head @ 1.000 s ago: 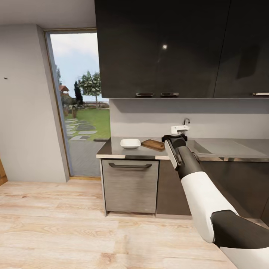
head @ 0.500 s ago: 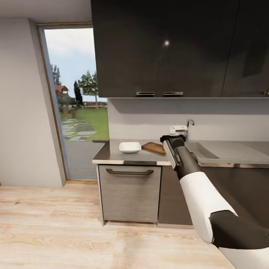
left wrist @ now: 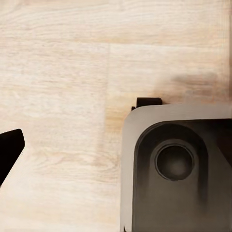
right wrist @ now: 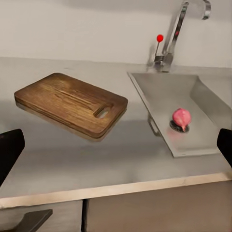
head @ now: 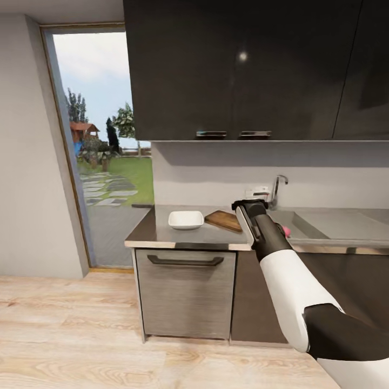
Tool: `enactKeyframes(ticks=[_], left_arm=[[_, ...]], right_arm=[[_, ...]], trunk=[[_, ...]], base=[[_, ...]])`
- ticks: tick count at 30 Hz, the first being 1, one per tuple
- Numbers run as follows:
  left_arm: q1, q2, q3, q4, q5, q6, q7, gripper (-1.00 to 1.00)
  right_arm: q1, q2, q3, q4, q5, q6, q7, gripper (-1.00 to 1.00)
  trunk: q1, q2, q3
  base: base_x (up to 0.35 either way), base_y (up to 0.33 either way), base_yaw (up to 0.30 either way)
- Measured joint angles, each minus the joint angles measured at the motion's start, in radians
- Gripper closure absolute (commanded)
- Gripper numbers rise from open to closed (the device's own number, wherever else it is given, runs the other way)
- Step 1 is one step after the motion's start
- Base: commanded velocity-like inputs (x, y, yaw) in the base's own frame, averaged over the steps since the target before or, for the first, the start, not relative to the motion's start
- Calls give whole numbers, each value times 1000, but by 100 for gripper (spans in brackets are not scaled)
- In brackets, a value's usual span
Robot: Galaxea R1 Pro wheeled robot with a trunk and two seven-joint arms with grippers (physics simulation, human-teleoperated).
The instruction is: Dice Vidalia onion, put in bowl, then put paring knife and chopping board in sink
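From the head camera, the right arm reaches forward toward the countertop (head: 162, 229), its gripper (head: 252, 204) raised just short of the counter's front edge. The chopping board (head: 224, 220) lies just to the gripper's left, and the white bowl (head: 186, 219) sits further left, beside the board but apart from it. The sink (head: 329, 224) lies to the gripper's right, with its chrome tap (head: 277, 189) behind the gripper.

The left wrist camera looks down on light wooden floor (left wrist: 58, 96) and a grey part of the robot's own body (left wrist: 176, 164); one dark fingertip (left wrist: 9, 150) shows at the picture's edge, so I cannot tell how far that gripper is open.

In the right wrist camera, two dark fingertips (right wrist: 8, 152) stand wide apart, holding nothing. The board lies ahead between them, the Vidalia onion (right wrist: 181, 118) rests on the drain in the basin, ahead toward the other finger.
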Motion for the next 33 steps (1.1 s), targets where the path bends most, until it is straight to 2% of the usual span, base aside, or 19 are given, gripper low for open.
enactKeyframes(ticks=[2, 3, 6, 9, 22, 28, 33], left_arm=[[0, -1, 1, 0, 0, 0, 0, -100], [0, -1, 1, -1, 0, 0, 0, -100], [0, -1, 1, 0, 0, 0, 0, -100], [0, -1, 1, -1, 0, -1, 0, -100], [0, -1, 0, 2, 0, -1, 0, -100], [0, -1, 0, 1, 0, -1, 0, -100], [0, -1, 0, 1, 0, -1, 0, -100]], right_arm=[[0, -6, -17, 11, 0, 0, 0, -100], [0, -8, -38, 14, 0, 0, 0, -100], [0, -13, -139, 20, 0, 1, -1, -100], [0, -14, -182, 22, 0, 1, -2, -100], [0, -12, -195, 54, 1, -1, -5, -100], [0, -14, -197, 113, 1, -73, -7, -100], [0, -14, -197, 138, 2, -91, -9, -100]], trunk=[[0, 0, 0], [0, 0, 0], [0, 0, 0], [0, 0, 0], [0, 0, 0], [0, 0, 0], [0, 0, 0]], base=[[321, -101, 0], [321, -121, 0], [321, -129, 0], [321, -119, 0], [318, -21, 0], [268, 0, 0], [68, 0, 0]])
